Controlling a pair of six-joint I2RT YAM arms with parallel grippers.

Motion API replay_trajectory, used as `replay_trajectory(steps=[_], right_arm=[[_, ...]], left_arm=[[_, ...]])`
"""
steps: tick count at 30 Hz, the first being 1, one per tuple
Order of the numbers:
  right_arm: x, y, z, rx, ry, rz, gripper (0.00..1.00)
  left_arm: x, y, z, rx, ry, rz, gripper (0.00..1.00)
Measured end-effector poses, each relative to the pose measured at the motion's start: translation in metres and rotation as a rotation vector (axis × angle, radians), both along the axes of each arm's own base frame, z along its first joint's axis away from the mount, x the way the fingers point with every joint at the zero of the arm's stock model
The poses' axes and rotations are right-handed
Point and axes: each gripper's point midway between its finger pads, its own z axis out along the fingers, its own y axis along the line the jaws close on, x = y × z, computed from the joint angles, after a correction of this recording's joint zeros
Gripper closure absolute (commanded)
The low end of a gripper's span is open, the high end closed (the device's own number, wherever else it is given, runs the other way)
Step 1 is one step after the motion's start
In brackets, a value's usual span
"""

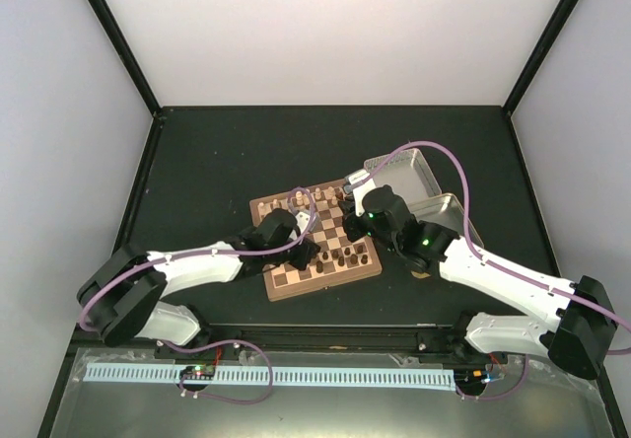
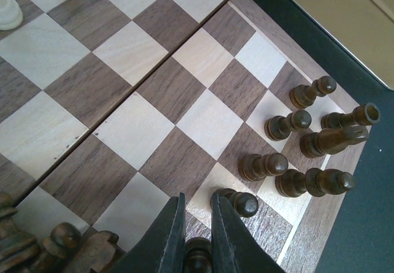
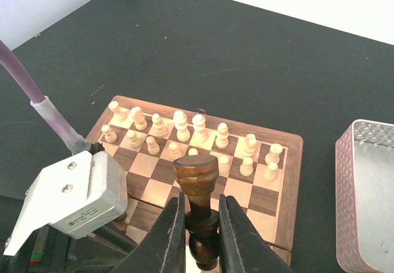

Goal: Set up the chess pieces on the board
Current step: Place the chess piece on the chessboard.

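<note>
The right end effector [image 3: 201, 202] grips a dark piece [image 3: 196, 174] well above the board [image 3: 265, 200], while the left end effector [image 2: 197, 196] pinches a dark pawn [image 2: 198, 256] low over the squares.

The board [image 2: 203, 119] is grained wood, the chess pieces [image 2: 271, 164] polished wood, the tin [image 3: 369, 193] dimpled metal.

The middle squares of the board [image 2: 154, 94] are lying bare, leaving a lane to come down. Dark pieces [image 2: 308, 144] are crowding the corner just beside the left pincer [image 2: 196, 202], which is closing on a dark pawn [image 2: 198, 256]. Cream pieces [image 3: 184, 128] are filling the far rows. The right pincer [image 3: 200, 202], clamping a dark chessman [image 3: 196, 174], is hanging over the board. Tin halves [image 1: 402, 174] are blocking the bench [image 1: 217, 162] beside the board.
</note>
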Motion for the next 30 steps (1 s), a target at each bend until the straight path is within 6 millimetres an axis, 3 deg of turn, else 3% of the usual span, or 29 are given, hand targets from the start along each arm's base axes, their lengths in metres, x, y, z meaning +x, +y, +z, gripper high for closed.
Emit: replay_trajectory(steps=[6, 14, 22, 26, 30], right_arm=[[0.0, 0.0, 0.0, 0.0, 0.0, 0.0, 0.9], [0.0, 0.0, -0.001, -0.002, 0.001, 0.001, 0.9], [0.0, 0.001, -0.001, 0.0, 0.003, 0.003, 0.89], [-0.002, 0.002, -0.001, 0.003, 0.008, 0.015, 0.89], [-0.007, 0.008, -0.001, 0.016, 0.022, 0.059, 0.89]], left_arm=[[-0.002, 0.0, -0.008, 0.014, 0.019, -0.006, 0.88], [-0.003, 0.0, -0.01, 0.02, 0.022, -0.009, 0.75], [-0.003, 0.0, -0.008, 0.016, 0.021, -0.008, 0.72], [-0.002, -0.001, 0.012, -0.028, -0.01, 0.002, 0.69], [0.001, 0.003, 0.055, -0.116, -0.083, 0.04, 0.65]])
